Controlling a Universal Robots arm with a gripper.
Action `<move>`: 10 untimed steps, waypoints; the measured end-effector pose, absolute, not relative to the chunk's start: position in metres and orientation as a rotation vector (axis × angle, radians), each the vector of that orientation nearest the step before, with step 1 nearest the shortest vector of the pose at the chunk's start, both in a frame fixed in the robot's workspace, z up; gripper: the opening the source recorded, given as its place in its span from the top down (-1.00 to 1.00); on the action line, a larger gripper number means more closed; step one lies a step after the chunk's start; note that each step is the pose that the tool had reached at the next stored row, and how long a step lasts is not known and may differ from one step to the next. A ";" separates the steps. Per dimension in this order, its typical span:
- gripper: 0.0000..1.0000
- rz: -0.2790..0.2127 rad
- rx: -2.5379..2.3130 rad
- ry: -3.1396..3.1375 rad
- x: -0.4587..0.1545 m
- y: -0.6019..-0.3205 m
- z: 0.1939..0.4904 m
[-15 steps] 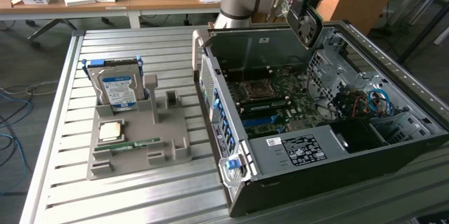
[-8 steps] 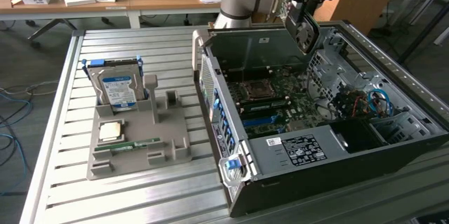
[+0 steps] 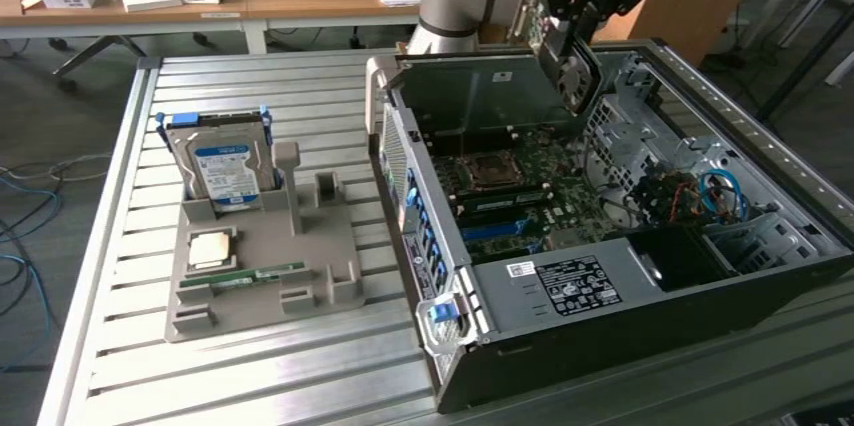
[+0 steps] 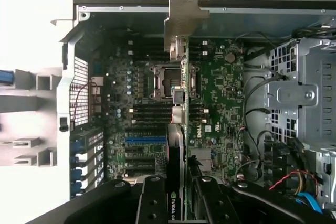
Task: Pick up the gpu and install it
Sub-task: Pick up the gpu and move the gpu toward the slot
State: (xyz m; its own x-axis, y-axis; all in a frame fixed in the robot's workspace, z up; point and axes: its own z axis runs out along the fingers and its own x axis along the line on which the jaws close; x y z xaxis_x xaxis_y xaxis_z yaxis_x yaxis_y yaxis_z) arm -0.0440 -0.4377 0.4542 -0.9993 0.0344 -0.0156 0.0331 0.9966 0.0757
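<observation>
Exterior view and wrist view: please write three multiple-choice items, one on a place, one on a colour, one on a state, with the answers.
1. Where is the gpu? A on the floor; B over the open computer case; C on the wooden desk.
2. Which colour shows on the label of the hard drive? A blue; B red; C yellow.
3. The tool is: A open and empty; B shut on a cable; C shut on the gpu.
Answers: 1 B, it hangs above the motherboard; 2 A, blue print shows there; 3 C, its fingers clamp the gpu.
</observation>
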 end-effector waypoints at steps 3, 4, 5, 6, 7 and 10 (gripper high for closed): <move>0.47 0.118 0.053 3.122 -0.044 -0.438 0.449; 0.47 0.118 0.053 3.122 -0.044 -0.438 0.447; 0.47 0.118 0.053 3.122 -0.044 -0.438 0.445; 0.47 0.118 0.053 3.122 -0.044 -0.438 0.443; 0.47 0.118 0.053 3.122 -0.044 -0.438 0.441; 0.47 0.118 0.053 3.122 -0.044 -0.438 0.436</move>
